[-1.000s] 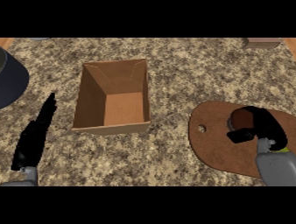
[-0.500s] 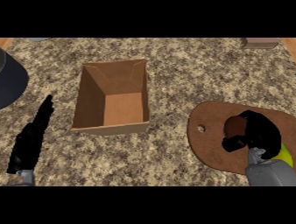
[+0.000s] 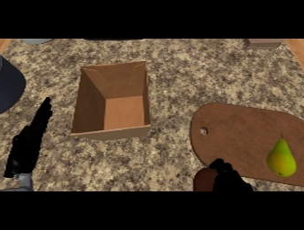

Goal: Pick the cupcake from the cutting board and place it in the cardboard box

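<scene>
While curled round cupcake (image 3: 205,179) | right hand (image 3: 229,180) low | left hand (image 3: 29,143) straight

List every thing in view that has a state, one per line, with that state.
cardboard box: open at the top, upright, nothing visible inside.
cupcake: off the cutting board, at the right hand, partly hidden by it.
right hand: curled at the cupcake, low at the view's bottom edge.
left hand: open, fingers straight, held above the counter left of the box.
cutting board: flat, carrying only the pear.
pear: lying on the board, stem pointing up the view.
</scene>
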Available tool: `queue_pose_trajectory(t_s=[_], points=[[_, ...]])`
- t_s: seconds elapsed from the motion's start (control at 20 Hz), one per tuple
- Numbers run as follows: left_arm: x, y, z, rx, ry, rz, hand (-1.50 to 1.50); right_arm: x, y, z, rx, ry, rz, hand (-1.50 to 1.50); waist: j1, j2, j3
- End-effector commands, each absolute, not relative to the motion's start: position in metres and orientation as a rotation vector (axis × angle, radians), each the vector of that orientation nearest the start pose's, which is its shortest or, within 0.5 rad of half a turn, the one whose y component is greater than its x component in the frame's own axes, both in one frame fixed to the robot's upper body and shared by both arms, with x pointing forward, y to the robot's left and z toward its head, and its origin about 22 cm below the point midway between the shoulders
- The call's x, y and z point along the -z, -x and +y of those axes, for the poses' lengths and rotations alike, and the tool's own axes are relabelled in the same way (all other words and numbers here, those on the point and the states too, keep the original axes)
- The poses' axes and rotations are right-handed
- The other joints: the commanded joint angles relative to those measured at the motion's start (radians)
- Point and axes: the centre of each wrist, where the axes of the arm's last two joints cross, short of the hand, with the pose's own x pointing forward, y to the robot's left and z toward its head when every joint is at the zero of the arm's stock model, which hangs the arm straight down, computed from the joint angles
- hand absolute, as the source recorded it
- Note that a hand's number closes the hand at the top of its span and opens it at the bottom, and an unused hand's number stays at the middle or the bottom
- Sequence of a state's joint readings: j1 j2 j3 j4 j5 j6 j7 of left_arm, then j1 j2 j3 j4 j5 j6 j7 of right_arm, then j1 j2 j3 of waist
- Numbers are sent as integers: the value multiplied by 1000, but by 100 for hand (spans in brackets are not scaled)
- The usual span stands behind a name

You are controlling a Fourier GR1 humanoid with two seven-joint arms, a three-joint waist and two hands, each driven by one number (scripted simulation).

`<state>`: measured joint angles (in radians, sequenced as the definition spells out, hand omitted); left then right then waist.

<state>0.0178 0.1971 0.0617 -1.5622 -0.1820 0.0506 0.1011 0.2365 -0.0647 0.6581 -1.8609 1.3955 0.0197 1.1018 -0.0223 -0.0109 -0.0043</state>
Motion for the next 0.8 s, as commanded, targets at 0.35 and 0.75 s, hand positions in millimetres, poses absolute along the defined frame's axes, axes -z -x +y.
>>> queue_pose_trajectory(t_s=[0.35, 0.75], points=[[-17, -242, 295, 198, -402, -1447, 0, -97, -102, -81, -552, 1281, -965, 150, 12, 4, 3], [-8, -240, 290, 198, -392, -1451, 0, -131, -111, -70, -452, 1151, -1465, 150, 32, 4, 3]])
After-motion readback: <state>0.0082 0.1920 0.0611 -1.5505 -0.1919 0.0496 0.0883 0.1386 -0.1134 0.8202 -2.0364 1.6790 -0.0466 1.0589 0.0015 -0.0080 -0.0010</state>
